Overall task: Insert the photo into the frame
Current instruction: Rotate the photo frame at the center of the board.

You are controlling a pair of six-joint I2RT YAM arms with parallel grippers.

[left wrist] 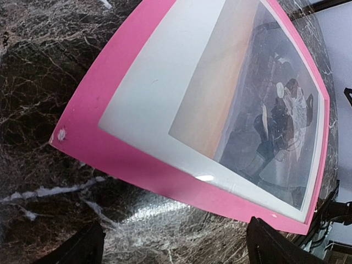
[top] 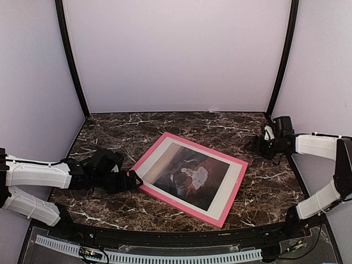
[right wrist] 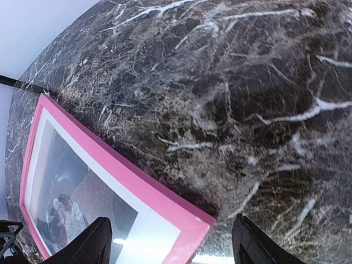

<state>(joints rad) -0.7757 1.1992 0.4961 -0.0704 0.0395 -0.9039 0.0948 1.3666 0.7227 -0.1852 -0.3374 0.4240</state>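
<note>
The pink frame point(top: 179, 206) lies flat and skewed on the middle of the table. The photo point(top: 190, 175), dark reddish-brown with a white-dressed figure, sits inside it behind a white mat point(top: 231, 184). My left gripper point(top: 135, 180) is low by the frame's left corner, open and holding nothing. In the left wrist view the frame point(left wrist: 137, 165) and photo point(left wrist: 264, 110) lie just beyond the left gripper point(left wrist: 176, 246). My right gripper point(top: 263, 144) hovers to the right of the frame, open and holding nothing. In the right wrist view the frame's corner point(right wrist: 190, 217) and photo point(right wrist: 71, 192) lie under the right gripper point(right wrist: 171, 242).
The dark marble table point(top: 110, 132) is enclosed by white walls at the back and sides. Black poles point(top: 71, 60) stand at the back corners. A black rail point(top: 181, 239) runs along the near edge.
</note>
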